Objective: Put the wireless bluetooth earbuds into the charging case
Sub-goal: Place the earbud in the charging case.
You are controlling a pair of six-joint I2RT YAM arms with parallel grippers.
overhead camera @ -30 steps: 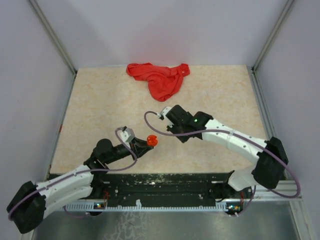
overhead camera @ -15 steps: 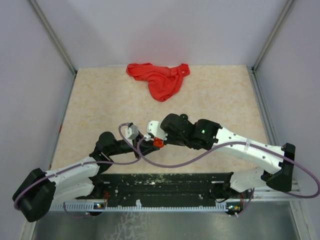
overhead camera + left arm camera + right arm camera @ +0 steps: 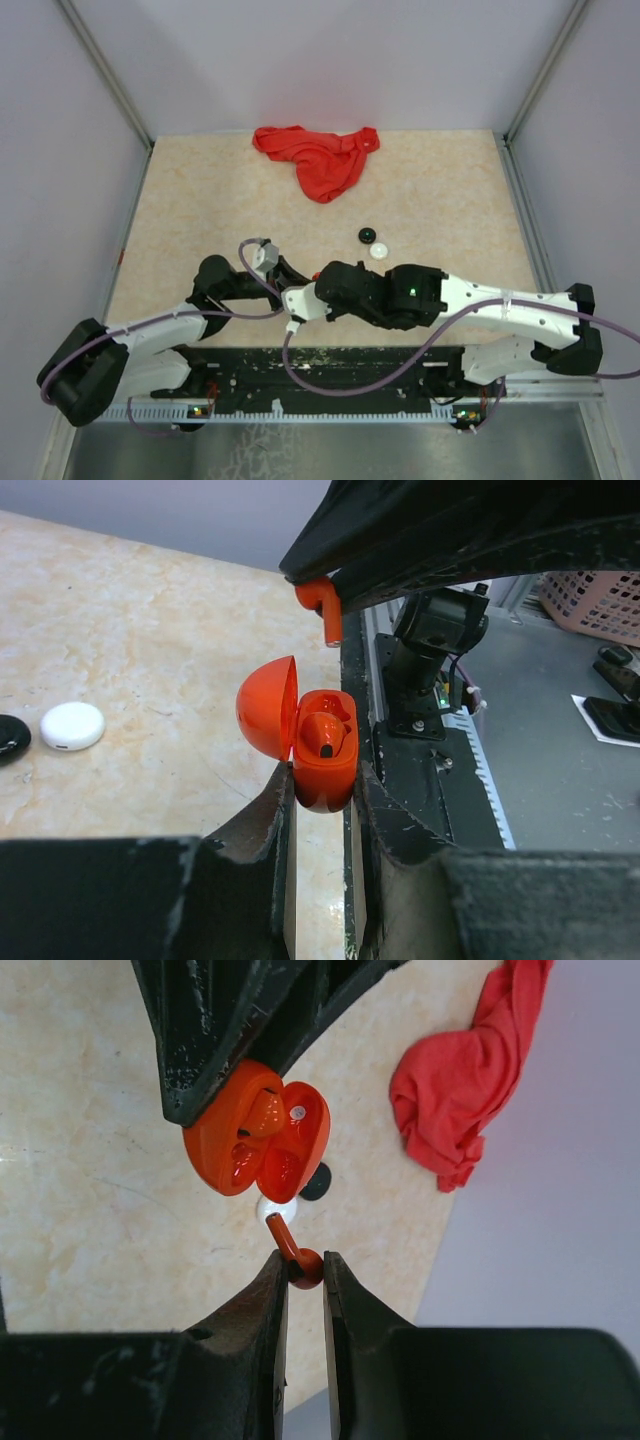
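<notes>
- right gripper is pinched tight on a tiny glossy red plastic earbud. the round head sits clamped between the two black fingertips, and the thin stem pokes out past the tips toward the upper left of the right wrist frame.
- left gripper is clamped on a small round red plastic charging case, one finger on each side of its lower half. the lid is flipped open toward the left of that frame.
- in the left wrist view the held earbud hangs at top centre, above the open case, with a clear gap between them.
- in the right wrist view the stem tip sits just below the case mouth, near the middle of the frame. close, but not touching.
- one well of the case looks like it has a red bud seated in it, can't say for sure.
- flat round white case and flat round black case lie just beside each other on the beige marble-look tabletop, right of centre in the top view and well apart from both grippers.
- crumpled red cloth is at top centre of the top view.
- from the top camera the two grippers meet in the lower middle of the frame, with only a sliver of red showing between them.
</notes>
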